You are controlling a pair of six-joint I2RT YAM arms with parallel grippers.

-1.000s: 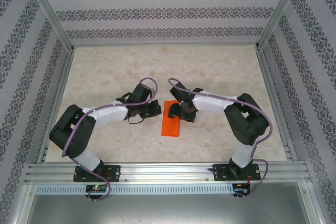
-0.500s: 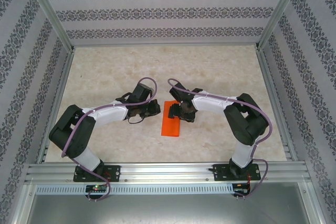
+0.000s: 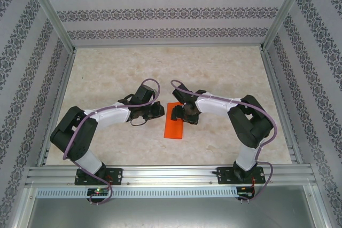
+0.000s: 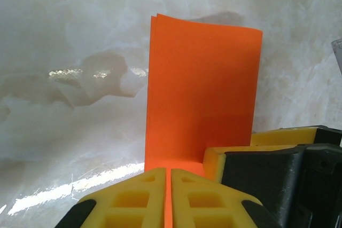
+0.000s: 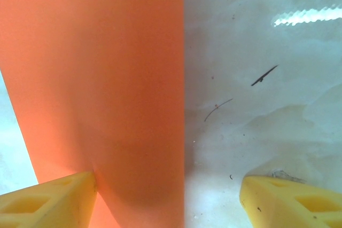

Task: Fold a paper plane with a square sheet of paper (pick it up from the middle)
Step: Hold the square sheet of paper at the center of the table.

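You were working in a robotics lab cell, whatever the homely wallpaper suggested. The desk (image 3: 214, 68) had a marble-look top and was boxed in by an aluminium frame (image 3: 49, 12) of slotted bars. Floral-striped panels (image 3: 165, 12) served as walls on three sides. Your left arm (image 3: 107, 116) and right arm (image 3: 224, 102) were bolted to a slotted aluminium rail (image 3: 171, 174) at the near edge. Purple cables (image 3: 271, 126) looped along them, and a small board with a green light (image 3: 99, 190) sat below the left base.
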